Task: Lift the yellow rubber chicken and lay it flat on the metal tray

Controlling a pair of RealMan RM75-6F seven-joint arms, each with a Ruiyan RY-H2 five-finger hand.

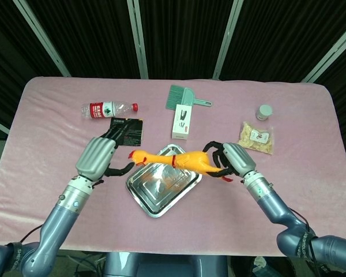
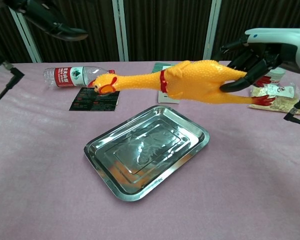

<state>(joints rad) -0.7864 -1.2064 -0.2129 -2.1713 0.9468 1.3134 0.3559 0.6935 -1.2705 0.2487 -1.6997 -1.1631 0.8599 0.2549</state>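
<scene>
The yellow rubber chicken (image 1: 176, 160) (image 2: 190, 81) hangs stretched out sideways above the metal tray (image 1: 139, 199) (image 2: 102, 160), head to the left, red feet to the right. My right hand (image 1: 230, 159) (image 2: 252, 57) grips it at the tail and legs. My left hand (image 1: 101, 156) is open and apart from the chicken, left of its head; in the chest view only its dark fingers (image 2: 57, 27) show at the top left. The tray lies bare on the pink cloth.
A water bottle (image 1: 108, 108) and a black card (image 1: 126, 130) lie at the back left. A white box (image 1: 181, 122) and a green brush (image 1: 183, 98) are behind the tray. A snack bag (image 1: 256, 137) and a small jar (image 1: 264, 112) are at the right.
</scene>
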